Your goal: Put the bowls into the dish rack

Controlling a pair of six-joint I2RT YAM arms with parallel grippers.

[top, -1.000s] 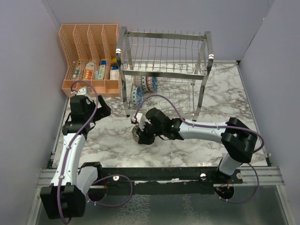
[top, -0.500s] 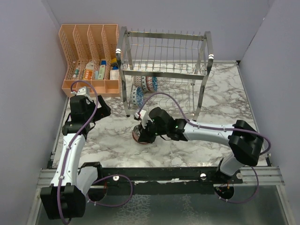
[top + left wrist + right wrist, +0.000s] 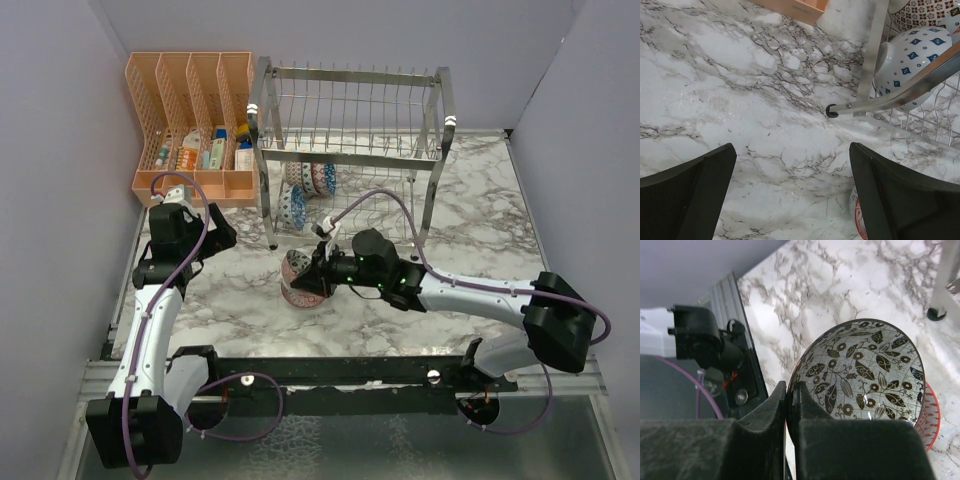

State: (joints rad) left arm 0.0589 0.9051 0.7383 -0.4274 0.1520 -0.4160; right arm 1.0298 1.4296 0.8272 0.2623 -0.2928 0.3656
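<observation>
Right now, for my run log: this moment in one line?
left gripper: open, over table | right gripper: shut on bowl rim, above second bowl | dish rack: bowls in lower tier

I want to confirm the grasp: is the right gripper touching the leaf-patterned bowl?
Touching. The right wrist view shows the right gripper pinching the rim of the leaf-patterned bowl, one finger on each side, with no gap.
</observation>
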